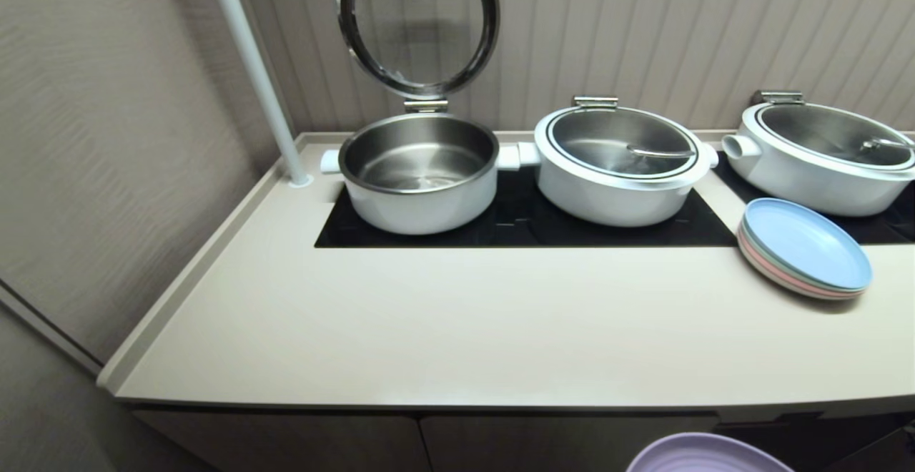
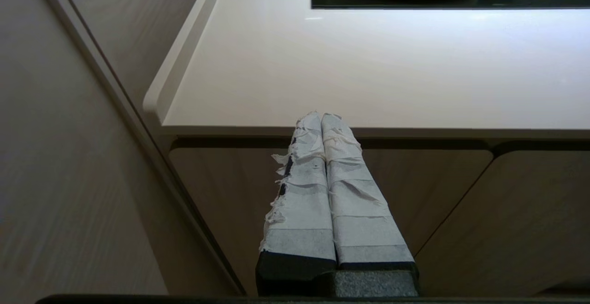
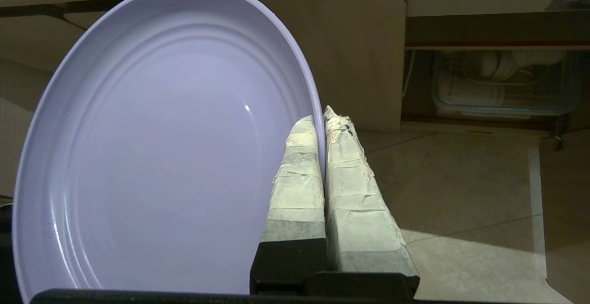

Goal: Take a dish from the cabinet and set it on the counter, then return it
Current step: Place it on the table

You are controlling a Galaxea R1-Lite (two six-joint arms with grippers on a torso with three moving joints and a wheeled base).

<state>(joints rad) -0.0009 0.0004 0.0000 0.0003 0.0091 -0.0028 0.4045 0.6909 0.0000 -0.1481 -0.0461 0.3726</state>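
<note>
Fingers of the right gripper (image 3: 322, 124) are pinching the dish (image 3: 156, 147) by its rim, below the counter (image 1: 457, 329) edge; the left gripper (image 2: 322, 122) is idling clenched, empty. Carrying out seems underway; next, lifting it onto bare counter, beyond the cabinet (image 3: 355, 60).

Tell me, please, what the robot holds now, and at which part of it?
The right gripper holds the lavender dish by its rim, jaws shut on the edge. The left gripper holds nothing.
</note>
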